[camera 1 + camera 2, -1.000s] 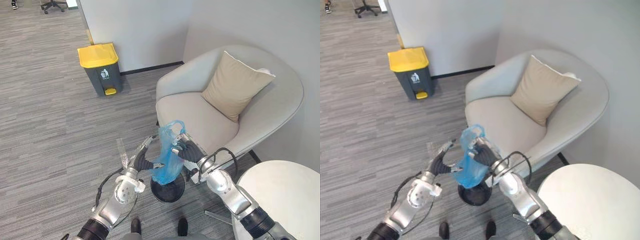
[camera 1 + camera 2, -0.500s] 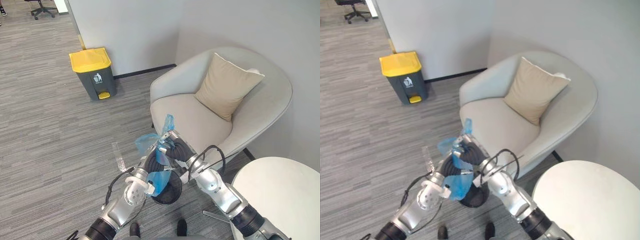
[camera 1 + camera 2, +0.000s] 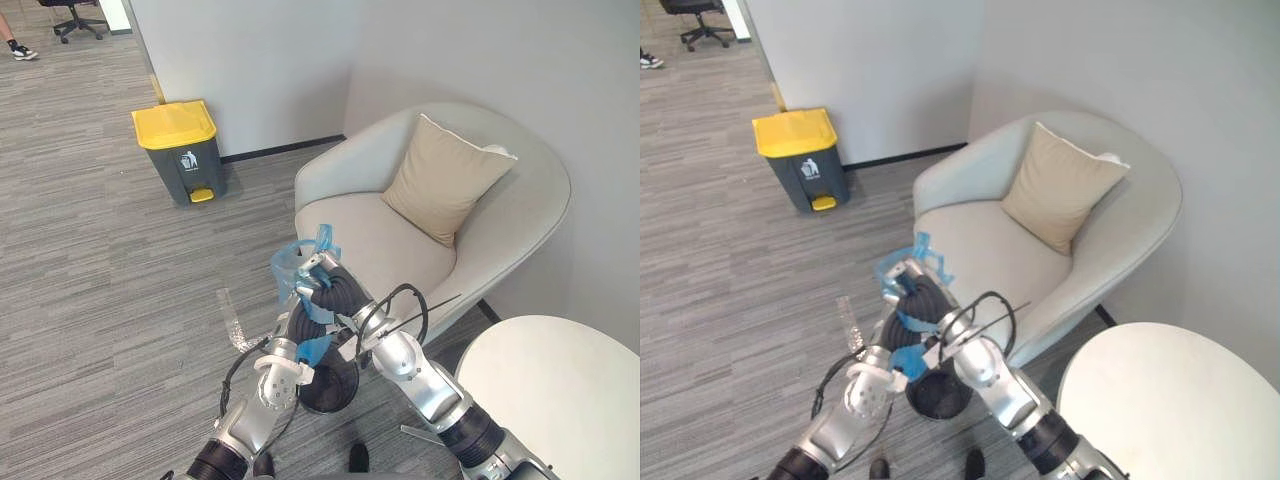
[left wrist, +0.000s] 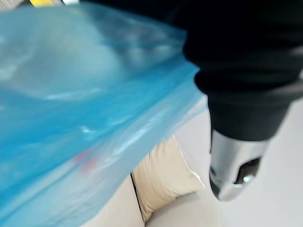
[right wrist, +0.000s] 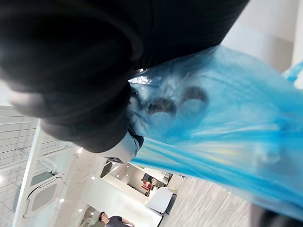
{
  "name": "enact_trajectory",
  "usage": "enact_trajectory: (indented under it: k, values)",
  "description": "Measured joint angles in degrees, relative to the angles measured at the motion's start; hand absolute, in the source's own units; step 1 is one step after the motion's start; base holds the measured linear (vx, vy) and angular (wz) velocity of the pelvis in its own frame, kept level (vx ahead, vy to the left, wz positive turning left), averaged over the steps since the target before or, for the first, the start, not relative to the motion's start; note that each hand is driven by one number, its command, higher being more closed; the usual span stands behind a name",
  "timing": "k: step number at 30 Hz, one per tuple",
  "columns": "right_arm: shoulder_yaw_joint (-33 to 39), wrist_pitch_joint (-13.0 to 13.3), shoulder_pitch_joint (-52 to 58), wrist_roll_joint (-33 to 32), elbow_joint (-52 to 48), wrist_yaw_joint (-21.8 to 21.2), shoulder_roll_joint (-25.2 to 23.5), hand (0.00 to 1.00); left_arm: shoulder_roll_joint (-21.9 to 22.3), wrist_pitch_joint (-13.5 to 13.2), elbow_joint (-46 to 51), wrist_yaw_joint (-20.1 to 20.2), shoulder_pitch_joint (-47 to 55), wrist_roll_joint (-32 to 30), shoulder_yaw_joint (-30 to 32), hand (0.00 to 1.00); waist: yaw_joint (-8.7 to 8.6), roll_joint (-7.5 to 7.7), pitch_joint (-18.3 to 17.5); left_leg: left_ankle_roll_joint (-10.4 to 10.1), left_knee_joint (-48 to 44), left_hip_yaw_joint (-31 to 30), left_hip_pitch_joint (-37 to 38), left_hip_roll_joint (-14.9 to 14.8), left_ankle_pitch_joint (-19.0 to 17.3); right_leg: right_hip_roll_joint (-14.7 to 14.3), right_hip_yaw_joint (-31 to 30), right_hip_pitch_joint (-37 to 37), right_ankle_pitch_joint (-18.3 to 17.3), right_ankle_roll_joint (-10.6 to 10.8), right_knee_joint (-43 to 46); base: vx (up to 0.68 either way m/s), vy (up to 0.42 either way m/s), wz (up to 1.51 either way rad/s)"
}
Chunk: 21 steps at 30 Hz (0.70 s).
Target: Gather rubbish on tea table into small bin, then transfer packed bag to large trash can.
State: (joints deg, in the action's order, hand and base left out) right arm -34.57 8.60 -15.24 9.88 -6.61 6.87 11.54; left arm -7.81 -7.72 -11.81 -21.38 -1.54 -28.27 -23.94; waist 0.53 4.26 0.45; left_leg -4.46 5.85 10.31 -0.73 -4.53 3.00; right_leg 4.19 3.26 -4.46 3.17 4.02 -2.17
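two silver-grey metal arms, the left arm and the right arm, are built of smooth rounded segments with a dull shine. a white collar piece rings the left wrist. a black ribbed band wraps the right arm nearer the body. the left hand and the right hand each wear a dark ribbed cover, matt black with deep soft folds.

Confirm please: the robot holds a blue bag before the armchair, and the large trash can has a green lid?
No: the lid of the large trash can is yellow, as the left eye view shows. The right hand does hold the blue bag before the armchair.
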Motion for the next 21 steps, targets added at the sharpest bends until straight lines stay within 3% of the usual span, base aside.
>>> enact_trajectory:
  k: [1,2,11,21]
  values:
    - [-0.12,-0.13,-0.18,-1.25,-0.01,0.21,-0.39,1.0,0.15,0.71,-0.13,-1.05,0.0,-0.93,0.34,0.0,0.0,0.14,-0.16,0.0,0.0,0.0,0.0,0.03,0.0,0.03,0.0,0.0,-0.01,0.01,0.02,0.0,0.0,0.0]
    - [-0.32,-0.14,-0.32,-1.51,-0.08,0.35,-0.38,1.0,0.14,0.83,-0.23,-1.22,0.0,-0.93,0.37,1.0,0.01,0.16,-0.19,0.0,0.0,0.0,0.0,0.04,0.0,0.04,0.0,0.0,-0.01,0.02,0.04,0.0,0.0,0.0]
    - [-1.98,-1.33,-0.47,-4.93,-1.44,0.29,-0.36,1.0,0.36,0.96,-3.32,-2.27,-0.23,-1.0,0.37,1.0,-0.07,0.16,-0.21,-0.02,-0.09,-0.34,-0.09,-0.04,0.01,0.0,0.07,0.01,-0.01,0.02,0.05,0.0,0.0,0.0]
    - [-4.16,-1.3,-0.6,-5.49,-2.19,-1.34,-0.38,1.0,0.18,3.1,-7.0,-1.92,-0.68,-0.63,0.36,1.0,-0.35,0.18,-0.21,-0.02,-0.08,-0.13,-0.19,-0.02,-0.01,0.0,-0.24,-0.31,-0.01,0.01,0.05,0.0,0.0,0.0]
